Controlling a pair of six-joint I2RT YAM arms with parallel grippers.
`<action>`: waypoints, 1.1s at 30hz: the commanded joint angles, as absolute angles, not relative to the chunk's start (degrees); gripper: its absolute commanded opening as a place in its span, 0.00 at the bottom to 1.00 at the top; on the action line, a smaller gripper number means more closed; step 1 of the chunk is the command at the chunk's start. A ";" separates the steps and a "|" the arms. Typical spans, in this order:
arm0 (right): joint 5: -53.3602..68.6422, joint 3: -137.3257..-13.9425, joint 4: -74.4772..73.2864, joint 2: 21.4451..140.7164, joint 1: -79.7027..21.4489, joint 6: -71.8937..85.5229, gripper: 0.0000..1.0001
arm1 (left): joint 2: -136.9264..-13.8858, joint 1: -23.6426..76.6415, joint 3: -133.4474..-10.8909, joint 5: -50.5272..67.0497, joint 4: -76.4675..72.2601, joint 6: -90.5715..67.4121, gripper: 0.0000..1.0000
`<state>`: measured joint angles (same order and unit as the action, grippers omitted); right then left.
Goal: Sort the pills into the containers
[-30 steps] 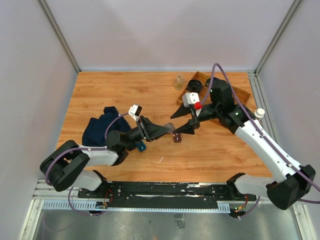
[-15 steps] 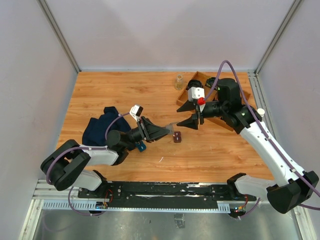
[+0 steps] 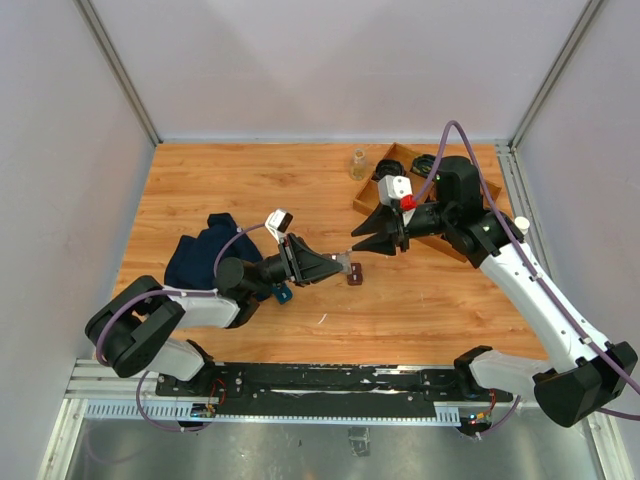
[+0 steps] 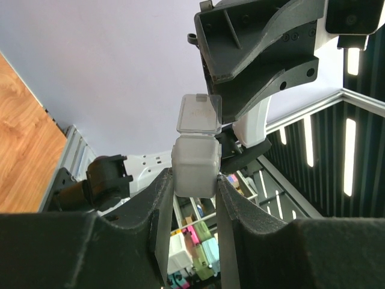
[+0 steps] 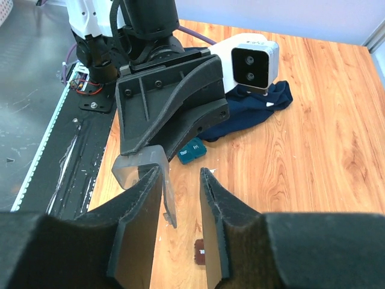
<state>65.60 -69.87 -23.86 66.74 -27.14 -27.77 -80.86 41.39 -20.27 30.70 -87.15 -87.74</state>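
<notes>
- Translucent flip-lid box (image 4: 194, 165) – lid (image 4: 200, 113) hinged up, with a faint imprint on it that is not readable. It is held off the table (image 3: 250, 190), clamped across its body by the left tool (image 3: 336, 267).
- Right tool (image 5: 180, 180) – jaws narrowly apart, facing the left tool tip to tip. The raised lid's edge lies in the gap beside one finger; contact cannot be told.
- Dark-brown square container (image 3: 354, 276) – the pale marks on top are illegible. It sits on the table just beneath the two tools' tips, touched by neither.
- Teal pill-case piece (image 5: 191, 150) – pale lettering, apparently "Thur" and "Fri". It lies beside a navy cloth (image 3: 200, 255).
- Wooden tray (image 3: 483, 183) – at the far right, with a small glass bottle (image 3: 358, 165) beside it.
</notes>
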 commanded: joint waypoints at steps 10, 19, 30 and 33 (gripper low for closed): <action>66.84 -69.25 -28.43 66.58 -26.63 -33.69 0.34 | -80.24 41.40 -22.18 33.35 -102.02 -88.07 0.00; 66.96 -69.09 -31.88 66.93 -26.63 -37.77 0.28 | -80.22 41.40 -22.07 33.32 -102.04 -88.00 0.00; 66.22 -69.24 -35.40 66.80 -26.59 -40.39 0.01 | -82.80 40.50 -20.15 31.20 -102.10 -87.56 0.29; 63.48 -69.76 -37.08 66.63 -26.31 -40.35 0.01 | -83.03 38.77 -18.29 31.06 -102.00 -86.68 0.54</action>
